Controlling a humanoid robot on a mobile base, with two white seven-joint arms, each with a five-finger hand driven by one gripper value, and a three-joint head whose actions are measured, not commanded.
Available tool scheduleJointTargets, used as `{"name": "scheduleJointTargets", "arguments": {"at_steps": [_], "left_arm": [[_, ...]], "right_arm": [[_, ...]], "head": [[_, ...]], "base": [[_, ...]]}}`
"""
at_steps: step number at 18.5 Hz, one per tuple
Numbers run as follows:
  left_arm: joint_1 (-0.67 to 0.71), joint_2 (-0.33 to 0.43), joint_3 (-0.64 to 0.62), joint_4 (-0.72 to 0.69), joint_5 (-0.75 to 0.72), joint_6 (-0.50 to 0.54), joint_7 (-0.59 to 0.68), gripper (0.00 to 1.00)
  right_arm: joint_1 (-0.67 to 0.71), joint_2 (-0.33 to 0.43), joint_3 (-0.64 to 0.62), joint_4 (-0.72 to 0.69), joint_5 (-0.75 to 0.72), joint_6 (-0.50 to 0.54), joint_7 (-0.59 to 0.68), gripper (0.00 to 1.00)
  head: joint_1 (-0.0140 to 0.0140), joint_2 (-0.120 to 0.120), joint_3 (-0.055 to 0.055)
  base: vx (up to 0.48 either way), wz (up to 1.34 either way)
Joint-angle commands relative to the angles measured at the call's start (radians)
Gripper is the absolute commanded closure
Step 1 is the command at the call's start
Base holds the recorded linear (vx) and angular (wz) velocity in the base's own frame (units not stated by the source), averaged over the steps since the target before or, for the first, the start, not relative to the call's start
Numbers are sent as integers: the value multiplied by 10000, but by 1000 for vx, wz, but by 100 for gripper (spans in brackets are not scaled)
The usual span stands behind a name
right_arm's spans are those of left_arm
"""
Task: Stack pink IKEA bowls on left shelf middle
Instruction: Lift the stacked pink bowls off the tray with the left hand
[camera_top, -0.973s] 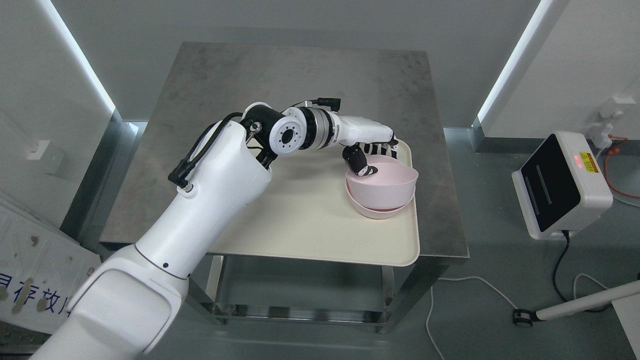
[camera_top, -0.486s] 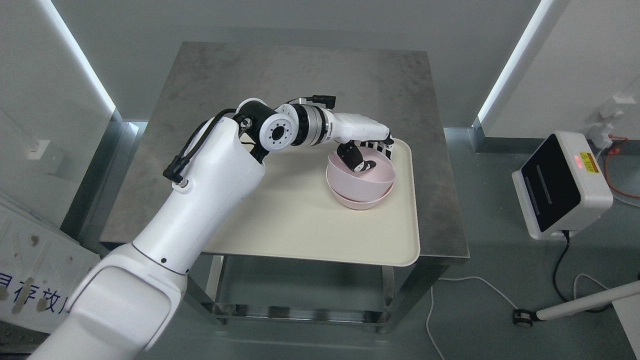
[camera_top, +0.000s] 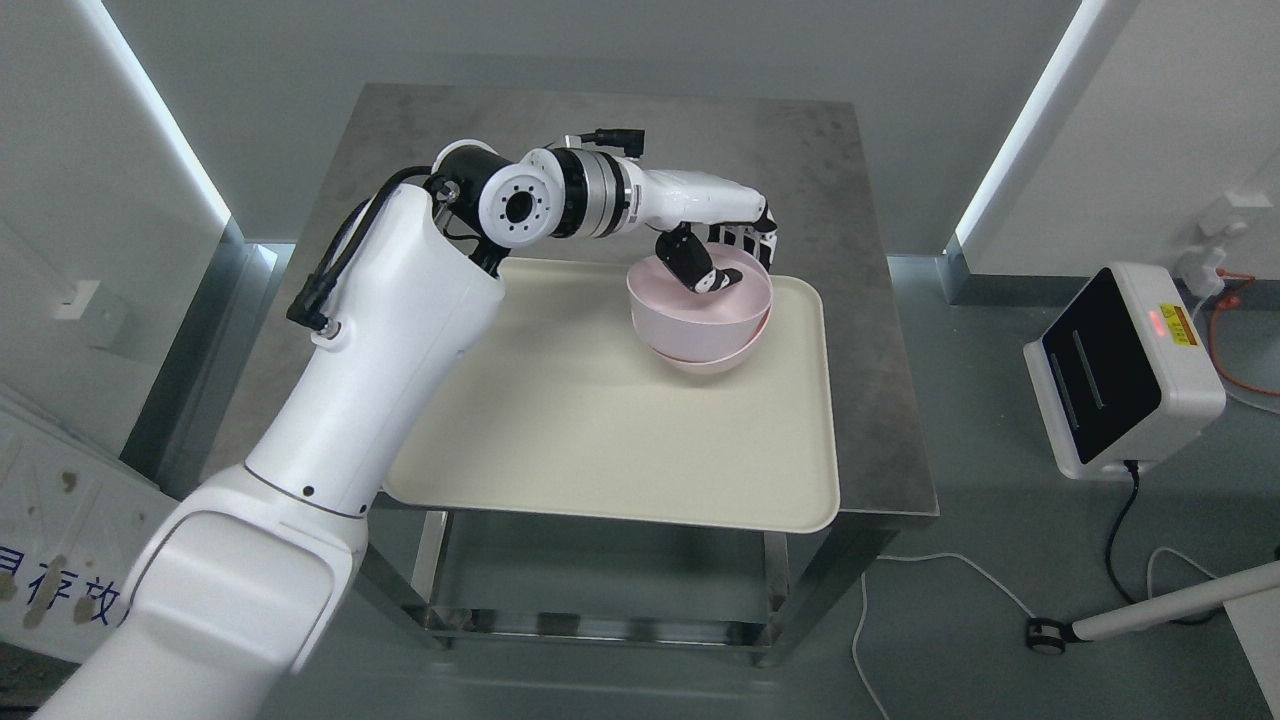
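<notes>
While no brand mark shows, the left robot hand (camera_top: 715, 262) pinches the rim of stacked pink bowls (camera_top: 700, 318).

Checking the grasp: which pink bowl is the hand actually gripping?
The upper pink bowl; the left hand pinches its far rim. The lower bowl only peeks out beneath.

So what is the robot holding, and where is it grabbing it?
The left hand holds the pink bowls, two nested together, by the far rim: thumb inside the top bowl, fingers outside.
</notes>
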Motion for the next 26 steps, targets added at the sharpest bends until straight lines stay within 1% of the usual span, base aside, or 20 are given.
{"name": "scheduleJointTargets", "arguments": {"at_steps": [1,5,8,18,23,26], "left_arm": [[-266,365,1272,-710,35,-16,-198,99],[-159,1163,1272,-1662,50,-16,-551,98],[-113,1562,1287,-2001,65,-31,-674,98],[163,2820,1333,-2998,463,-16,-904,98],[302,3802,1487,-3198,1245,-16,-936,98],[469,3941,1487,-3321,1339,-31,-936,98]], "right_arm": [[291,-175,-107,-338,-1,35,-5,0],[291,-175,-123,-338,-1,20,-5,0],[291,-175,-107,-338,-1,20,-5,0],[291,-175,-107,-338,-1,35,-5,0],[291,-175,-107,-338,-1,20,-5,0],[291,-175,-107,-338,-1,20,-5,0]], "head": [[0,0,0],[0,0,0],[0,0,0],[0,0,0],[0,0,0],[0,0,0]], "base": [[0,0],[0,0],[0,0],[0,-8],[-41,-21],[-185,-12]]}}
